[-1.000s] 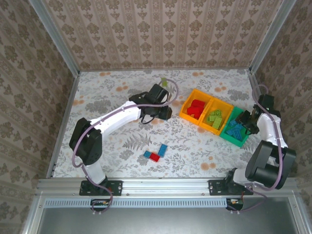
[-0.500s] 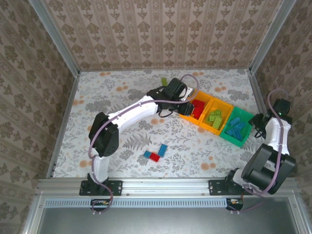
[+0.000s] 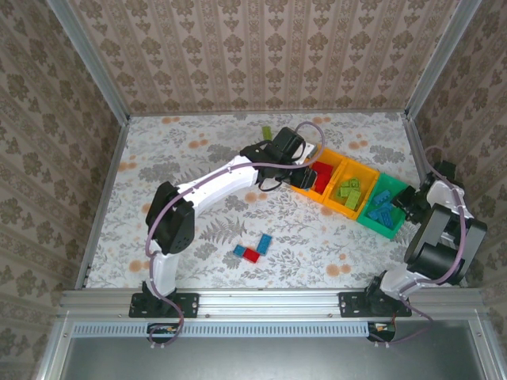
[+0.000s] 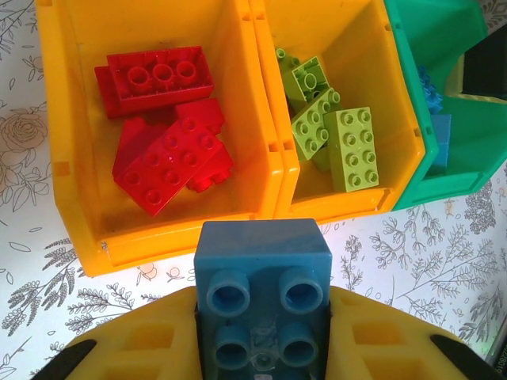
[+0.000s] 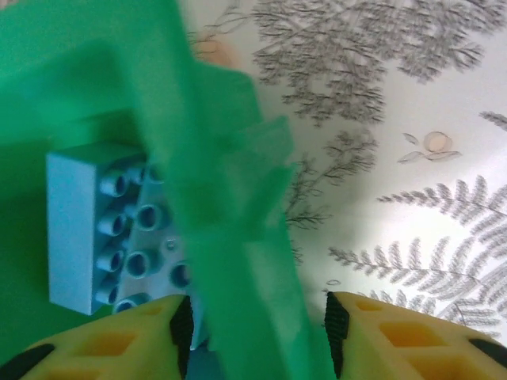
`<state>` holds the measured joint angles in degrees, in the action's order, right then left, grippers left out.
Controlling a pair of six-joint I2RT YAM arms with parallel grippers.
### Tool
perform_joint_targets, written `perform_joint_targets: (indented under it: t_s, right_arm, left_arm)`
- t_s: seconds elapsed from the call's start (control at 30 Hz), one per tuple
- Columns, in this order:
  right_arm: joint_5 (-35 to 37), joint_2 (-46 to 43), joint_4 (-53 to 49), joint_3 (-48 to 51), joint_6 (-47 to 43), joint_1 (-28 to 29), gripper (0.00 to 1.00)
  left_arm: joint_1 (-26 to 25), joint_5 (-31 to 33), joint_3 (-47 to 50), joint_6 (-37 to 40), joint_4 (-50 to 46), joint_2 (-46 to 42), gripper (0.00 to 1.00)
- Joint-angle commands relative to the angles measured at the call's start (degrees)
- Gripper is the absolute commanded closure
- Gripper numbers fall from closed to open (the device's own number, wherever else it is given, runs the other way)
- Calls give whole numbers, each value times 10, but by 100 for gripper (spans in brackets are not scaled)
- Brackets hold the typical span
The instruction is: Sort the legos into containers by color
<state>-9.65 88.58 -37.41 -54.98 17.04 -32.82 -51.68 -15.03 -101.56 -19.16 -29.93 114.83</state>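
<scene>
Overhead: left gripper (image 3: 303,169) hovering at the end orange plastic bin (image 3: 299,187); loose bricks (image 3: 252,252) lying on open table (image 3: 182,158).

Left wrist: jaws pinching a blue studded brick (image 4: 263,301) just short of the red bricks (image 4: 166,150). Next move likely carrying it across to the green plastic bin (image 4: 444,47), clearing rims.

Right wrist: right gripper (image 5: 255,332) straddling that bin's wall; cannot tell whether it is clamping.

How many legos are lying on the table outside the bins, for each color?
Blue legos: 2
Red lego: 1
Green lego: 1
Total: 4
Not counted: the blue lego held in the left gripper.
</scene>
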Motion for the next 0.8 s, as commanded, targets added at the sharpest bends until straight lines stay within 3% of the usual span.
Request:
perform_joint_targets:
  t_s: [0.0, 0.1, 0.23, 0.43, 0.77]
  right_arm:
    - [-5, 24, 2, -26, -12, 9, 66]
    - [5, 36, 4, -29, -21, 28, 83]
    - [11, 39, 8, -29, -38, 82, 91]
    - [11, 42, 22, -16, -44, 160, 92]
    - [-24, 25, 16, -5, -94, 204, 92]
  left_arm:
    - [2, 3, 2, 12, 4, -7, 78]
    - [4, 4, -1, 13, 4, -7, 78]
    - [5, 5, -16, 14, 5, 0, 78]
    - [4, -6, -54, 16, 5, 23, 78]
    - [-5, -33, -151, 20, -7, 88, 78]
